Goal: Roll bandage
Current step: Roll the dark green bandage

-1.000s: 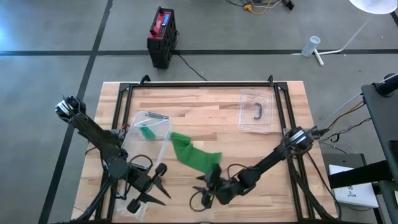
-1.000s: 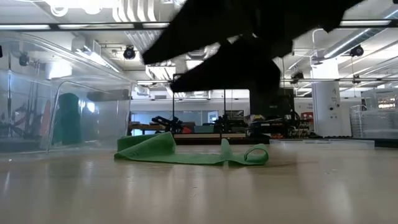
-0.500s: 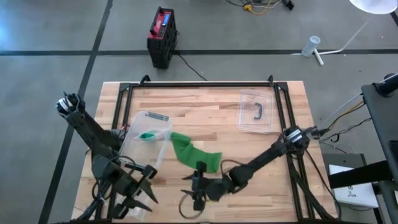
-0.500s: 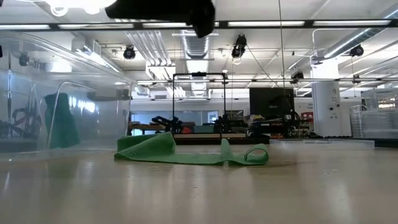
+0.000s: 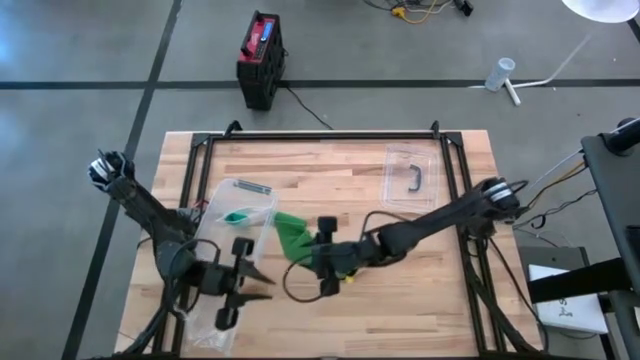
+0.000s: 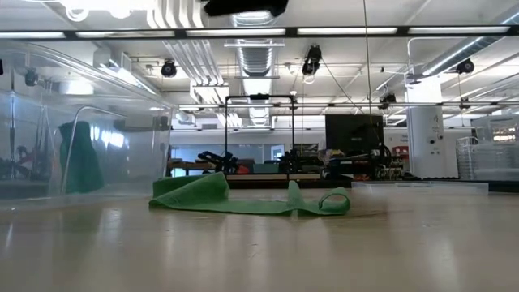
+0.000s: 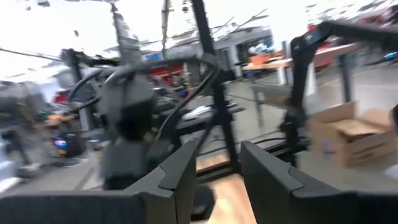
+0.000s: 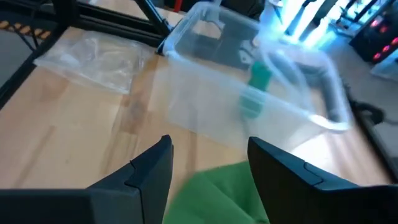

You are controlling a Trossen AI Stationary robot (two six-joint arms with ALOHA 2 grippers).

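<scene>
A green bandage (image 5: pixel 290 235) lies unrolled and crumpled on the wooden table; in the low view the bandage (image 6: pixel 243 199) rests flat, with a small loop standing at one end (image 6: pixel 332 201). My right gripper (image 5: pixel 316 258) hovers open above its near end, and the green cloth (image 8: pixel 217 196) shows below the spread fingers. My left gripper (image 5: pixel 250 286) stands mostly closed at the table's near left, beside a clear container (image 5: pixel 256 205). Nothing is between its fingers (image 7: pixel 217 180).
The clear container (image 6: pixel 122 122) holds a green roll (image 5: pixel 237 217), which leans inside it (image 6: pixel 81 166). A clear lid with a dark handle (image 5: pixel 410 180) lies at the far right. A crumpled plastic bag (image 8: pixel 93 53) sits at the near left under the left arm.
My right gripper has risen from just over the bandage, gone toward the table's far edge and rolled about its own line; its fingers stay equally wide apart. The bandage has not moved. My left gripper has rolled and risen slightly. The green roll in the container has tipped.
</scene>
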